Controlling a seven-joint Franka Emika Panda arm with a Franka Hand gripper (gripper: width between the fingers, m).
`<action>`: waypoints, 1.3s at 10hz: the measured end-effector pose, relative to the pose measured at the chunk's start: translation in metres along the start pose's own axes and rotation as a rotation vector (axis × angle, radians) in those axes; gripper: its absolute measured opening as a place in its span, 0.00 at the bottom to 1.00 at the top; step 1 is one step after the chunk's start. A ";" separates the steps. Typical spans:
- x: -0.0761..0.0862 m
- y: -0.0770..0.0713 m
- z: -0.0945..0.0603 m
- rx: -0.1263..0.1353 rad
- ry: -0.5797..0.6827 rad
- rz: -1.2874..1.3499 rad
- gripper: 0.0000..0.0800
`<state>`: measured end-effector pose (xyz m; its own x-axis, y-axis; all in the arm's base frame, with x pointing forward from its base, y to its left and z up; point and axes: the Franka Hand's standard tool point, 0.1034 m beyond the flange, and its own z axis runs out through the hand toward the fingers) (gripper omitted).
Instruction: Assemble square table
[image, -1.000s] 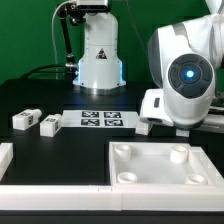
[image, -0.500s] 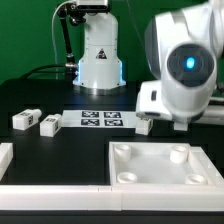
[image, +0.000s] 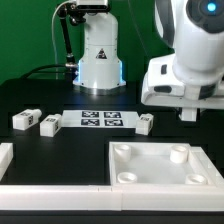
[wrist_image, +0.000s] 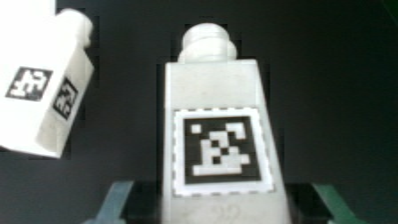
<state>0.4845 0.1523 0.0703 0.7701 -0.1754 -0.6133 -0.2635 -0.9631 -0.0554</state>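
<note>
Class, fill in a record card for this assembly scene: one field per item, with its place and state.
tabletop slab: lying flat, visible sockets empty
leg blocks: these two at the exterior view's left, a third beside the marker board
gripper: closed, fingers either side of a tagged leg block, holding it

The exterior view showed one square slab (image: 155, 170) at the lower right and three leg blocks (image: 25, 119): two at mid-left and one just right of centre. One marker board (image: 101, 119) lay at centre. The wrist view held two leg blocks.
</note>
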 end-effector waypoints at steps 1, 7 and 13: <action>0.000 -0.001 -0.006 0.009 0.062 -0.008 0.36; 0.013 0.003 -0.111 0.016 0.446 -0.098 0.36; 0.080 0.003 -0.170 0.053 0.974 -0.252 0.36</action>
<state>0.6438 0.1005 0.1550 0.9402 -0.0814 0.3307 -0.0348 -0.9889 -0.1444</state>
